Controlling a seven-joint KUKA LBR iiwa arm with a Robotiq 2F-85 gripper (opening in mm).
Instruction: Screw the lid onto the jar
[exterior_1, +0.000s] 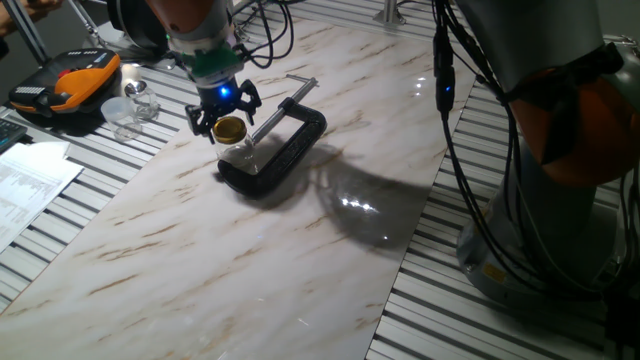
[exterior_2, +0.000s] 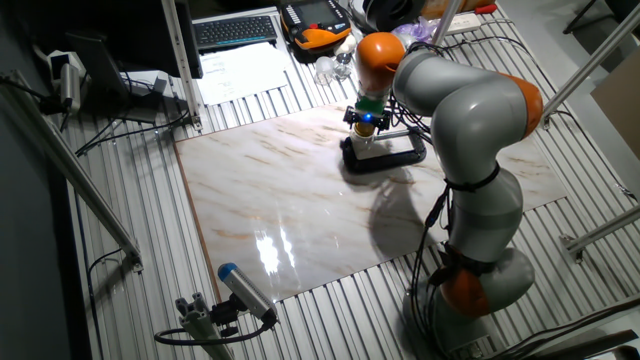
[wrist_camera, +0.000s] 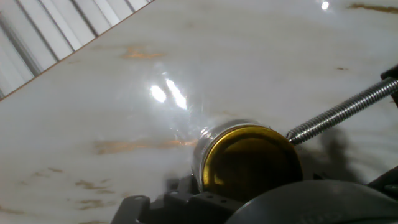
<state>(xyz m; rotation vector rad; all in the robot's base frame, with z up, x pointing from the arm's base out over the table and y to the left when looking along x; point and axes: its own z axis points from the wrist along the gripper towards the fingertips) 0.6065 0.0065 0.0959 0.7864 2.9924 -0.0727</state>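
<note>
In the one fixed view my gripper (exterior_1: 224, 116) is open at the gold lid (exterior_1: 229, 128), which sits on the small clear jar (exterior_1: 244, 156). The jar stands clamped in the black C-clamp (exterior_1: 285, 148) on the marble board. No gap seems to remain between lid and jar. The hand view shows the lid (wrist_camera: 249, 163) close up, gold face toward the camera, beside the clamp's threaded screw (wrist_camera: 342, 112); the jar is only a faint glassy glint there. In the other fixed view the gripper (exterior_2: 368, 122) hangs over the clamp (exterior_2: 385, 155).
An orange-black case (exterior_1: 65, 82) and clear plastic containers (exterior_1: 128, 105) lie at the far left, papers (exterior_1: 30, 185) at the left edge. The arm's base (exterior_1: 560, 180) and cables stand at the right. A keyboard (exterior_2: 235, 30) lies beyond the board.
</note>
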